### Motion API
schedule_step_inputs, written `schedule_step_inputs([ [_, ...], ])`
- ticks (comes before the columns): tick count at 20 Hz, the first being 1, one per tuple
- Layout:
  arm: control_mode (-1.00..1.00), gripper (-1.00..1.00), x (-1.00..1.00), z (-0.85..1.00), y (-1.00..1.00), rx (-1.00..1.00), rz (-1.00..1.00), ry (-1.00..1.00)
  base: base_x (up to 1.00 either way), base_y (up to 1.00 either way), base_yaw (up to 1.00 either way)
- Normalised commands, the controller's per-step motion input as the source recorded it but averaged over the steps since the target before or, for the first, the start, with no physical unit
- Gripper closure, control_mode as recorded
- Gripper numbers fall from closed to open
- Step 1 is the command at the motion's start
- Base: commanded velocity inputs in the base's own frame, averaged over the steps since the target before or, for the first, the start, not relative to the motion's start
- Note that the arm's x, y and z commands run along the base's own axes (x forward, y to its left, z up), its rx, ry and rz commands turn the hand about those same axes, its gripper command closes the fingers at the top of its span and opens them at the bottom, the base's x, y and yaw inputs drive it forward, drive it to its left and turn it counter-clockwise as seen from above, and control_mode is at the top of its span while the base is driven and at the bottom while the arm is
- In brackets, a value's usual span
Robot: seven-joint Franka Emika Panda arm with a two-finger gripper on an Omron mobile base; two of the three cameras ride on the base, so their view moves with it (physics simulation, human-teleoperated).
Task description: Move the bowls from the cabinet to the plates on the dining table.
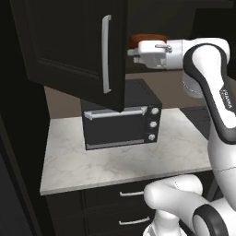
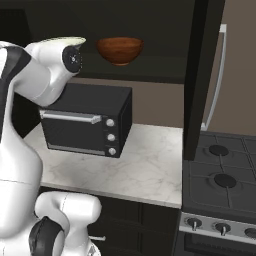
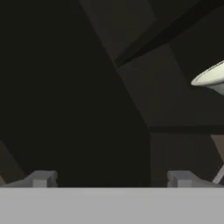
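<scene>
Bowls: two are sitting inside the cabinet (image 1: 69, 46). One reddish-brown bowl (image 2: 120, 50) is standing on the shelf above the toaster oven (image 2: 87, 125); one cream bowl (image 3: 212, 76) is showing just its pale rim at the right edge of the hand view.
Gripper: one gripper (image 3: 111, 178), its jaws standing wide apart and gripping nothing, is pointing at the inner side of the left cabinet door.
Cabinet doors: two are hanging open, each with one silver bar handle (image 1: 106, 53).
Counter: one marble counter (image 1: 115, 161) is carrying one toaster oven.
Stove: one stove (image 2: 220, 185) is sitting just beside the counter.
</scene>
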Motion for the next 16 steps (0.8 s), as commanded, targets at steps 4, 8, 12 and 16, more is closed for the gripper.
schedule_step_inputs([
  [4,-1.0,-1.0,0.19,0.0,0.38,0.0,0.08,0.07,0.0,0.0,0.0],
  [8,-1.0,-1.0,0.16,0.0,0.36,0.0,0.08,0.06,0.0,0.0,0.0],
  [12,-1.0,-1.0,0.1,0.0,0.38,0.0,0.09,0.05,0.0,0.0,0.0],
  [16,-1.0,-1.0,0.0,-0.01,0.4,0.0,0.12,0.01,0.0,0.0,0.0],
])
